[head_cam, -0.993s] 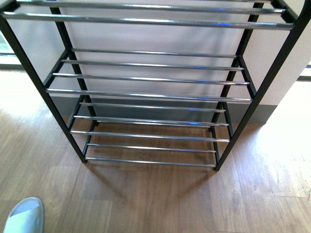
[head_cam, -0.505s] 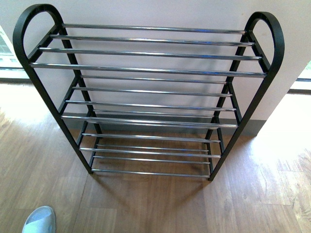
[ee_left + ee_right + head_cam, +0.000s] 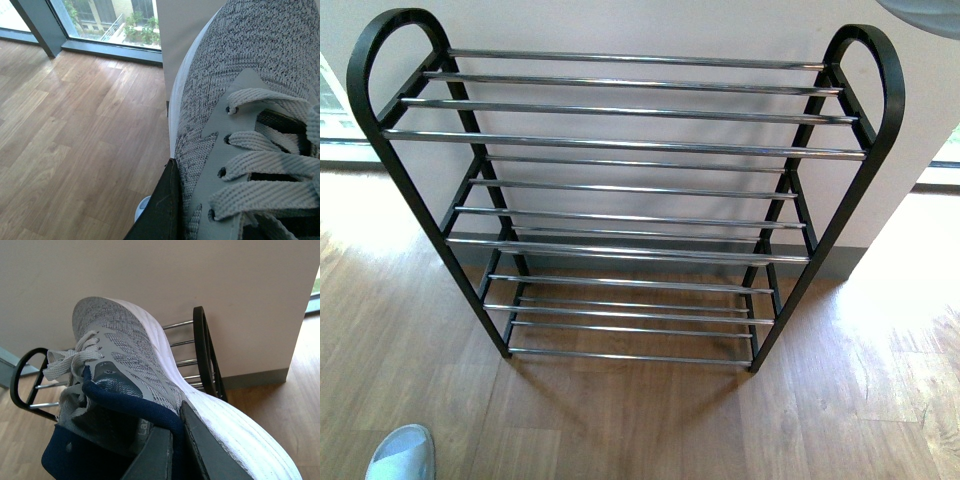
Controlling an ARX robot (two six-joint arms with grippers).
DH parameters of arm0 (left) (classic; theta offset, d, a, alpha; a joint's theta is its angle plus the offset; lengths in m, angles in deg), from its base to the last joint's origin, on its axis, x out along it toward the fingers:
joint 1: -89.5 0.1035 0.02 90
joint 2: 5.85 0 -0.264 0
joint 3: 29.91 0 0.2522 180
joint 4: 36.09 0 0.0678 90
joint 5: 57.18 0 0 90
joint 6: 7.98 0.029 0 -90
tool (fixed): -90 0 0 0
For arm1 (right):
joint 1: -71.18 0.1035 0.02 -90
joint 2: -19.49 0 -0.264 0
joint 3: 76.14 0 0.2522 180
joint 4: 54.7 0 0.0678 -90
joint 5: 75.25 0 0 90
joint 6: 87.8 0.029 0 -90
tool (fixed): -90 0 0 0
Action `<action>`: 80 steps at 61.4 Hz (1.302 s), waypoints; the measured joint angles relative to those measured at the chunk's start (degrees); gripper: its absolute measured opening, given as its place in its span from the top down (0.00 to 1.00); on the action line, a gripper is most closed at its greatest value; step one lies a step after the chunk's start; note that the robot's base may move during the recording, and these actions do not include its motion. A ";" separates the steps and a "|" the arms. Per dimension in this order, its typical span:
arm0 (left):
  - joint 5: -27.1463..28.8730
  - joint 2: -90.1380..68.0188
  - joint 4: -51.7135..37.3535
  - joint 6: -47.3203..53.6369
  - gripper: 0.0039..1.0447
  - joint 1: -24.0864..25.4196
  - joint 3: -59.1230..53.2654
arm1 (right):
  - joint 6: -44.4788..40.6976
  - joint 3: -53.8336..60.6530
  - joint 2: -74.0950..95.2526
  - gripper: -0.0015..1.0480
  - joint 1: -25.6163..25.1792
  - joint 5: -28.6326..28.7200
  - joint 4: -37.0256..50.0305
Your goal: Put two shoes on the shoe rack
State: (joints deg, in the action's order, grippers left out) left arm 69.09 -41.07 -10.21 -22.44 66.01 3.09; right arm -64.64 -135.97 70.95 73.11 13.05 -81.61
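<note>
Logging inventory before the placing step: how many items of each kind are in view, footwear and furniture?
Grey knit sneakers: 2
Shoe rack: 1
Total: 3

Neither of your arms appears in the front view.

Your right gripper [image 3: 175, 442] is closed on the first shoe [image 3: 130, 365]. Its two black fingers [image 3: 202, 452] stand either side of the navy collar, one of them against the outer side above the white sole. This wrist is raised in front of the shoe rack [image 3: 206, 352] and looks across at it.

Your left gripper [image 3: 167, 200] shows only one black finger [image 3: 159, 215], pressed flat against the knit side of the second shoe [image 3: 240, 75]. The opposing finger is hidden. This wrist is carried well above the floor [image 3: 75, 130].
</note>
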 joint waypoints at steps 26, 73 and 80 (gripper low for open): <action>0.00 0.00 0.00 0.00 0.98 0.00 0.00 | 14.56 -13.16 27.12 0.98 12.61 -17.68 2.08; 0.00 0.00 0.00 0.00 0.98 0.00 0.00 | 22.27 -24.79 47.23 0.98 5.66 -17.99 7.32; 0.00 0.00 0.02 0.00 0.98 0.00 0.00 | 23.23 -25.57 48.17 0.98 6.03 -14.71 6.54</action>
State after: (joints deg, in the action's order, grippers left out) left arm 69.09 -41.07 -10.19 -22.44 66.01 3.09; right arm -41.41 -161.54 119.12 79.15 -1.66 -75.07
